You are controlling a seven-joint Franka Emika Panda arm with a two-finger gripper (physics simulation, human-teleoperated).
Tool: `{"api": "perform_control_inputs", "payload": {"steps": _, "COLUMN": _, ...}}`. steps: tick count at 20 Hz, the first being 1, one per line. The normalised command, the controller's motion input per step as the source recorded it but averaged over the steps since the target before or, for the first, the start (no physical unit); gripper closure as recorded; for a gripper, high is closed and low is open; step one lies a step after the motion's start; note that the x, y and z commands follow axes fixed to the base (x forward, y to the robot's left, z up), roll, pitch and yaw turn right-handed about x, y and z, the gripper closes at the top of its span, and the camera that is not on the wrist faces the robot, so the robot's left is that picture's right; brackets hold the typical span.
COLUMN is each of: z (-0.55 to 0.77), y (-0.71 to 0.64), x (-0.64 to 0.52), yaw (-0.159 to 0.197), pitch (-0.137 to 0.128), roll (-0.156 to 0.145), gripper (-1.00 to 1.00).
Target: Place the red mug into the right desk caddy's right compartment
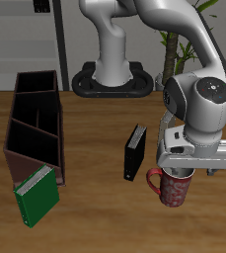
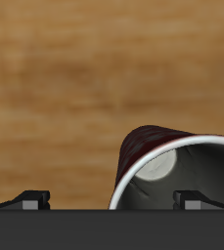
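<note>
the right desk caddy [image 1: 36,119] stands well apart from where i am, its tall brown walls and slanted dividers open to the top, with a green book [image 1: 36,195] leaning at its front end. between us stands a black book [image 1: 135,152]. my tool [image 1: 181,170] is down over the red mug [image 1: 173,188], which stands on the counter [image 1: 95,212] near the front edge; whether my fingers are clamped on its rim i cannot tell. i should grip the wall squarely before lifting. the mug is dark red, pale-speckled, grey-white inside [image 2: 167,166]
</note>
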Motion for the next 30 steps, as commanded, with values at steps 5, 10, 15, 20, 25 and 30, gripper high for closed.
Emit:
{"api": "perform_control_inputs", "payload": {"steps": 5, "z": -0.29, "y": 0.01, "x": 0.02, "yaw": -0.004, "pitch": 0.036, "roll": 0.015, "gripper": -1.0}}
{"api": "perform_control_inputs", "payload": {"steps": 10, "z": -0.2, "y": -0.06, "x": 0.03, "yaw": -0.021, "pitch": 0.036, "roll": 0.005, "gripper": 1.0}}
{"api": "perform_control_inputs", "payload": {"steps": 15, "z": -0.02, "y": -0.07, "x": 0.03, "yaw": -0.005, "pitch": 0.003, "roll": -0.01, "gripper": 1.0}}
{"api": "perform_control_inputs", "payload": {"steps": 20, "z": 0.14, "y": -0.07, "x": -0.02, "yaw": -0.005, "pitch": -0.015, "roll": 0.0, "gripper": 1.0}}
{"api": "perform_control_inputs", "payload": {"steps": 25, "z": 0.41, "y": -0.02, "x": -0.08, "yaw": 0.006, "pitch": -0.059, "roll": 0.003, "gripper": 1.0}}
{"api": "perform_control_inputs", "payload": {"steps": 30, "z": 0.67, "y": -0.03, "x": -0.2, "yaw": 0.0, "pitch": -0.087, "roll": 0.009, "gripper": 1.0}}
